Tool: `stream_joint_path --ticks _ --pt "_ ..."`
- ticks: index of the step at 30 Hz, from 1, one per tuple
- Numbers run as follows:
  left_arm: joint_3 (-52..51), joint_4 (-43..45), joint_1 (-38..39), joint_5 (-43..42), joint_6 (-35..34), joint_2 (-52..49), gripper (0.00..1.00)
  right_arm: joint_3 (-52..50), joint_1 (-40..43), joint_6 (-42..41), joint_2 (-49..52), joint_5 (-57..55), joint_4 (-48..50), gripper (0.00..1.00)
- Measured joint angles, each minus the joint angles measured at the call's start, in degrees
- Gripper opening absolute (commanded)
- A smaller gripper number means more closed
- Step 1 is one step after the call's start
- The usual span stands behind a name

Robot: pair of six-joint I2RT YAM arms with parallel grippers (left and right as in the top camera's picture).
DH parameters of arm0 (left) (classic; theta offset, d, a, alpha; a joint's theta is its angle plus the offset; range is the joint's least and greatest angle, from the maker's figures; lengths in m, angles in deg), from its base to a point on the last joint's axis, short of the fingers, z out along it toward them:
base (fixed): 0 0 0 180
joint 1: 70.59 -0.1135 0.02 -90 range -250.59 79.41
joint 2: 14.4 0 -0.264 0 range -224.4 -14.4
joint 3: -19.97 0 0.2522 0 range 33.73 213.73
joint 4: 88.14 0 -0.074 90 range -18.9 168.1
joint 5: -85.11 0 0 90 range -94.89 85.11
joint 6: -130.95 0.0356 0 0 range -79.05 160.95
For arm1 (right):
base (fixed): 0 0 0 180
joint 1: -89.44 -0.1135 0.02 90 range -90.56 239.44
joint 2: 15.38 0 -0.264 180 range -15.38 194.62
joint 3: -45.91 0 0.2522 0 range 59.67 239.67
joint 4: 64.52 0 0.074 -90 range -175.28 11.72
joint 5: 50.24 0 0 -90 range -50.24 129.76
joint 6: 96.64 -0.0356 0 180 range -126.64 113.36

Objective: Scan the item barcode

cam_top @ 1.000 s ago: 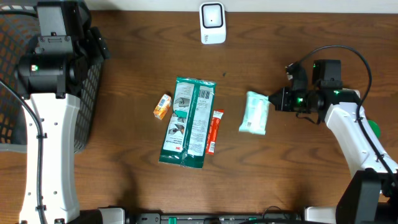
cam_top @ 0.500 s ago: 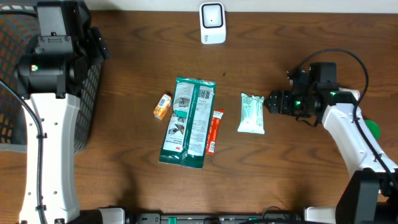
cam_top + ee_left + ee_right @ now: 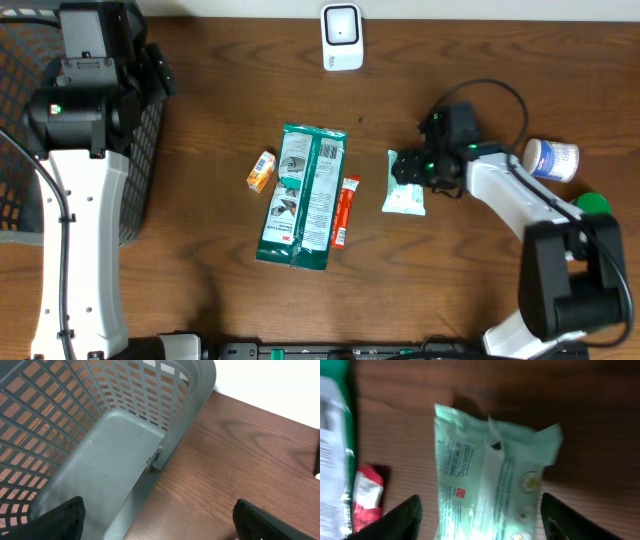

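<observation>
Right pincer [image 3: 480,500] spread wide astride the wipes pack [image 3: 470,460] on the table [image 3: 420,385]; left pincer [image 3: 157,515] wide near basket [image 3: 100,410].

White links [image 3: 78,240], black joints [image 3: 80,105], black cables [image 3: 487,84]

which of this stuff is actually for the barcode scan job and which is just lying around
For the job: pale green wipes pack, white scanner, right gripper open over that pack.
Lying about: big green pack, red sachet, orange packet, grey basket, white tub, green cap.
</observation>
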Motion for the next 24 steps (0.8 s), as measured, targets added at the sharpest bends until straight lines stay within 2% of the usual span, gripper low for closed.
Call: stream_joint_path --ticks 6,8,17,24 --pt "0.00 0.00 0.00 0.00 0.00 0.00 0.90 0.22 -0.96 -1.84 2.89 -0.66 0.55 0.18" --pt "0.00 -0.02 0.00 0.00 0.00 0.00 0.90 0.46 -0.76 -2.29 2.71 -0.17 0.39 0.01" --pt "0.00 -0.02 0.00 0.00 0.00 0.00 0.90 0.07 3.67 -1.31 -1.64 5.07 -2.40 0.01" --pt "0.00 -0.02 0.00 0.00 0.02 0.00 0.90 -0.04 8.15 6.05 -14.64 15.72 -5.64 0.01"
